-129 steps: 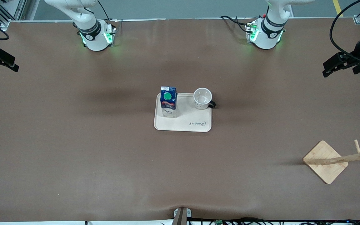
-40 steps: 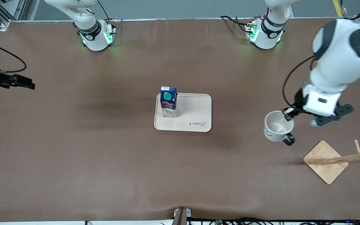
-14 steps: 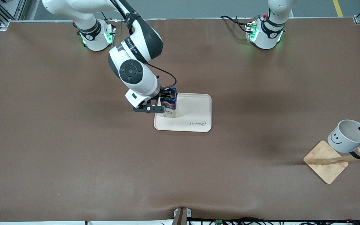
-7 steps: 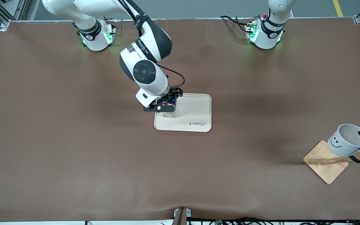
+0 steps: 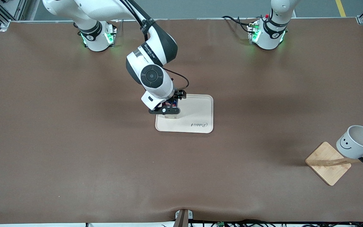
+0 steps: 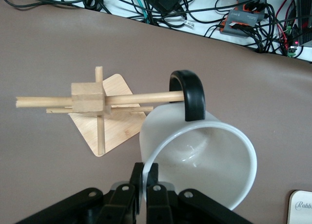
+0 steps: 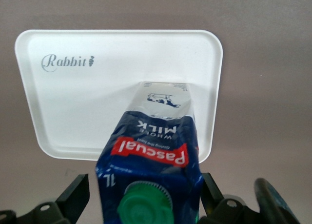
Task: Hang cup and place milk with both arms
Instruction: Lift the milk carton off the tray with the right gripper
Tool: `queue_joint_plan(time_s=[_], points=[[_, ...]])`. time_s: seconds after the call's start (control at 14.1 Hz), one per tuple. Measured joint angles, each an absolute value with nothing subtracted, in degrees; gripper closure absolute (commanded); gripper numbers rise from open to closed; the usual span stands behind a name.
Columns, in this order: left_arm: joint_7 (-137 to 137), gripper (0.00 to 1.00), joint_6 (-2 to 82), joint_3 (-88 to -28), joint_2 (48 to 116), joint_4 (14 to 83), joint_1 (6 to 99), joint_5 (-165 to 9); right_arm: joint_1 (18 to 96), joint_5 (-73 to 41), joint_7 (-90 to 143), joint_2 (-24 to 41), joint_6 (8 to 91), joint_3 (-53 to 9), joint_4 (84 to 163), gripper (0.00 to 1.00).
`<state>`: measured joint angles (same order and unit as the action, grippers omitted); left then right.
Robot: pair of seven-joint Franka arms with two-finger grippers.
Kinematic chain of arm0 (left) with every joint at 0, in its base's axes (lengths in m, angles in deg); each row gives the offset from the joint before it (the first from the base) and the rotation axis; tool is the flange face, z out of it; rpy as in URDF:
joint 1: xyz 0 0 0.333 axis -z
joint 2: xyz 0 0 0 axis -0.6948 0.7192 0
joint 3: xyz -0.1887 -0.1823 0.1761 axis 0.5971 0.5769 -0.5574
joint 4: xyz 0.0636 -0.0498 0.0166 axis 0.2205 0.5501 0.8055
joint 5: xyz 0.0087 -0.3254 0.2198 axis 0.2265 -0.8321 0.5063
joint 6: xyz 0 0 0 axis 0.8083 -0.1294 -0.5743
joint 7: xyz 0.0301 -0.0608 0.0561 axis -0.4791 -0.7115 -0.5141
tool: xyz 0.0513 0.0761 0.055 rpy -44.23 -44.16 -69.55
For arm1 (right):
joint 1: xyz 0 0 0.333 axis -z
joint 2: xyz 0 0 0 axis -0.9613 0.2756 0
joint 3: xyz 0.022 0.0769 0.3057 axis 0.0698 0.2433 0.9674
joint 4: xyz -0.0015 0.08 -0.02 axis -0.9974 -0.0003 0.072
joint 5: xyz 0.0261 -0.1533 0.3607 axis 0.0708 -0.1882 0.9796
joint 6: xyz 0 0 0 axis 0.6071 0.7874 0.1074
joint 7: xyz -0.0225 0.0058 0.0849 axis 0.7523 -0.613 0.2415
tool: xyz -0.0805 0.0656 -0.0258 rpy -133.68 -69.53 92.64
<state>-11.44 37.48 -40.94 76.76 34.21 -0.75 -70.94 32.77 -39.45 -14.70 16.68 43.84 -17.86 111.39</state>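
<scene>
Since half a second earlier: cup (image 5: 356,142) carried lower and farther toward the left arm's end of the table, black handle now around the wooden peg; right gripper (image 5: 169,105) brought in further around the milk (image 7: 153,160). Cup held tilted in the air over the bamboo base of the cup rack (image 5: 328,163), smiley face turned toward the front camera, mouth facing up and sideways. In the left wrist view, cup handle (image 6: 188,94) looped over the end of the horizontal peg (image 6: 136,98). Left gripper (image 6: 145,177) pinched tight on the cup rim, one finger inside the wall and one outside. Milk upright on the cream tray (image 5: 197,117), in the tray corner toward the right arm's end and farther from the front camera; dark blue top and green cap largely hidden under the gripper in the front view. Right gripper fingers (image 7: 75,194) spread wide on either side of the carton top, not yet clamped. Tray lettered "Rabbit" along the edge nearer the front camera. Brown table (image 5: 74,151) beneath everything.
</scene>
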Motion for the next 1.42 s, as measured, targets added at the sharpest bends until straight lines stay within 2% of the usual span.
queue_joint_plan(time_s=[0.07,0.14,0.21,0.36,0.43,0.5,0.57,0.64,0.71,0.92,1.21,1.42], points=[[-11.5,1.00,37.5,-40.9,76.9,34.2,-1.0,-70.9,32.8,-40.0,-14.7,16.9,43.6,-18.0,111.4,0.65],[-11.6,1.00,37.5,-40.9,77.0,34.2,-1.3,-71.0,32.8,-40.6,-14.7,16.9,43.5,-18.0,111.4,0.82],[-11.8,1.00,37.5,-40.9,77.1,34.2,-1.4,-71.1,32.8,-40.9,-14.7,16.9,43.4,-18.0,111.1,0.93],[-12.0,0.99,37.5,-41.0,77.4,34.2,-1.9,-71.5,32.9,-41.3,-14.7,16.9,43.3,-18.1,110.9,1.00],[-12.0,0.85,37.5,-41.0,77.6,34.2,-2.2,-71.8,33.1,-41.2,-14.7,16.9,43.3,-18.2,110.7,1.00],[-12.1,0.77,37.4,-41.0,77.9,34.3,-2.3,-71.9,33.4,-40.7,-14.7,16.9,43.1,-18.2,110.4,1.00],[-12.1,0.59,37.4,-41.0,78.2,34.3,-2.4,-72.0,33.9,-39.1,-14.9,16.9,42.2,-18.3,109.7,1.00],[-12.1,0.14,37.4,-41.0,78.4,34.3,-2.4,-72.1,34.7,-36.8,-15.4,16.8,40.3,-18.4,108.4,1.00],[-12.1,0.00,37.4,-41.0,78.5,34.3,-2.4,-72.1,36.0,-34.9,-16.1,16.7,37.2,-18.5,106.3,1.00],[-12.1,0.00,37.0,-40.7,78.6,34.1,-2.4,-72.2,41.2,-33.6,-16.7,15.5,28.0,-18.6,101.0,1.00],[-12.1,0.00,34.2,-39.7,77.5,33.4,-2.2,-72.2,46.3,-34.8,-16.1,14.0,21.8,-18.8,100.4,1.00],[-10.4,0.00,29.2,-38.7,74.8,33.1,-1.9,-71.7,50.4,-42.2,-10.9,12.3,16.9,-18.9,100.3,1.00]])
